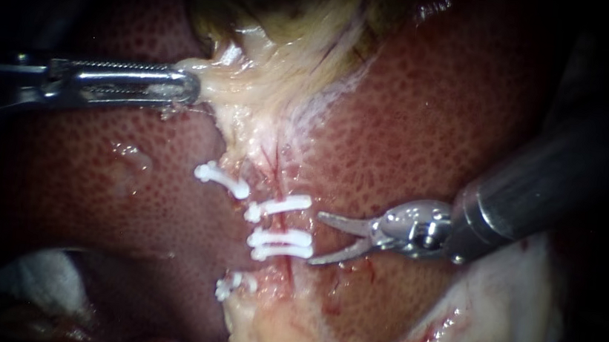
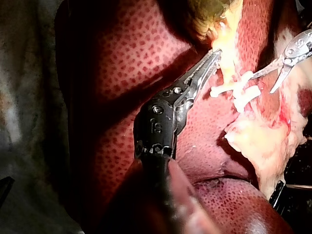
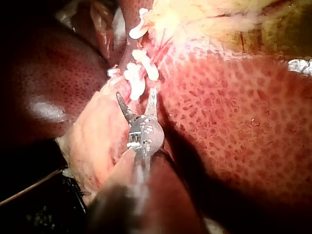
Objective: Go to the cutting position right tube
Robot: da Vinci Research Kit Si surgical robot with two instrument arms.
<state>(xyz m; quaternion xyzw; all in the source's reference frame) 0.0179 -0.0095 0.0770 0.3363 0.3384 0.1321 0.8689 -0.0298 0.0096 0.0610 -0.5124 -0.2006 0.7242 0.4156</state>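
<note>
My right instrument [image 1: 315, 238] comes in from the right, its two curved blades open. The blade tips lie just right of the right tube [image 1: 282, 223], level with the white clips [image 1: 280, 239] on it. Another clip [image 1: 279, 207] crosses this tube higher up. A left tube beside it carries a clip [image 1: 222, 179]. My left instrument [image 1: 182, 88] is shut on the pale neck of the gallbladder [image 1: 254, 77] and holds it towards the left. In the right wrist view the open blades [image 3: 135, 92] stand right under the clips [image 3: 136, 80]. The left wrist view shows the left jaws [image 2: 212, 61] on pale tissue.
Mottled red liver [image 1: 427, 131] surrounds the tubes. Pale fatty tissue with bloody edges [image 1: 500, 309] lies under the right shaft. One more clip [image 1: 230, 284] sits low on the left tube. White gauze [image 1: 34, 272] shows at the lower left.
</note>
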